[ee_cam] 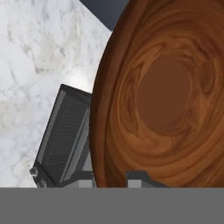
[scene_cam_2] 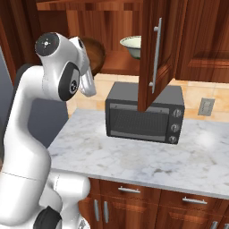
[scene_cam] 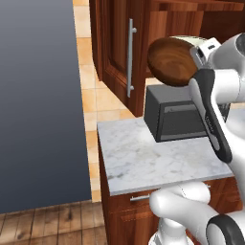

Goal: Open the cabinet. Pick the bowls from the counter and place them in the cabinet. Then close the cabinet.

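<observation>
In the left base view the gripper (scene_cam: 191, 60) held the wooden bowl (scene_cam: 171, 61) on edge, above the microwave (scene_cam: 179, 115) and level with the open cabinet (scene_cam: 117, 48). In the right base view the pale bowl (scene_cam_2: 132, 46) sat inside the cabinet, beyond the gripper, with the table (scene_cam_2: 134, 156) below. In the hand view the fingertips (ee_cam: 139, 177) were clamped on the wooden bowl's rim.

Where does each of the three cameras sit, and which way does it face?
Left base view: behind-left, facing the open cabinet and counter; arm at right.
Right base view: behind-right, facing the microwave and cream bowl; arm at left.
Hand view: on the hand, facing the wooden bowl in the gripper.
All show the microwave and wooden bowl.
</observation>
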